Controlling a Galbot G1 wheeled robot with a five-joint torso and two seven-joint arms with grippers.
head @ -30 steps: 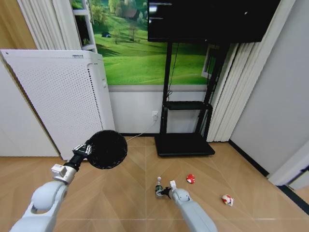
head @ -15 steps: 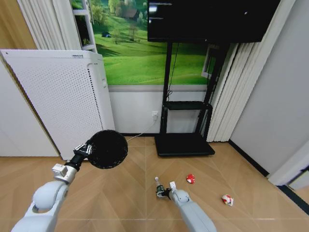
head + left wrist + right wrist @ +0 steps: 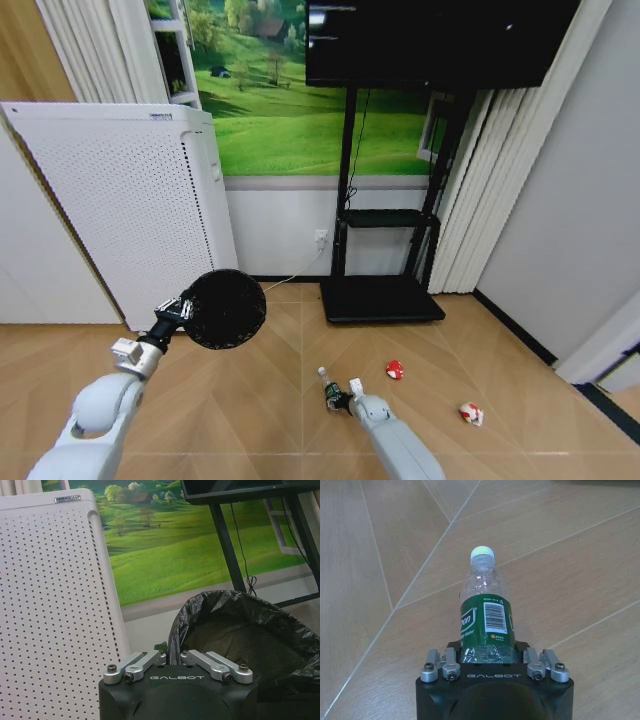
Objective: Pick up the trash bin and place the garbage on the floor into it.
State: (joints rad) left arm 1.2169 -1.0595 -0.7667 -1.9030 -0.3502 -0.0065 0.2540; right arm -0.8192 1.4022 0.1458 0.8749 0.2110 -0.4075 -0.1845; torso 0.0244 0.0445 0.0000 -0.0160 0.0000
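I'm closing my right pincer [image 3: 492, 666] on the green bottle [image 3: 486, 620], cap pointing ahead of it; my left pincer [image 3: 173, 661], gripping the trash bin [image 3: 224, 309] rim, should hold the mouth steady.

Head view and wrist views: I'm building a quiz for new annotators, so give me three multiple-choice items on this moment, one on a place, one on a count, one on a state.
1. Where is the trash bin?
A. on the TV stand
B. held up at the left tool
C. flat on the floor

2. How many litter items lie loose on the floor?
A. two
B. none
C. five

3. The green bottle is:
A. inside the bin
B. being clamped by the right tool
C. standing alone

Key: B, the tool grips its bagged rim; A, the red wad and red-and-white wad; B, the bottle sits between that tool's fingers.
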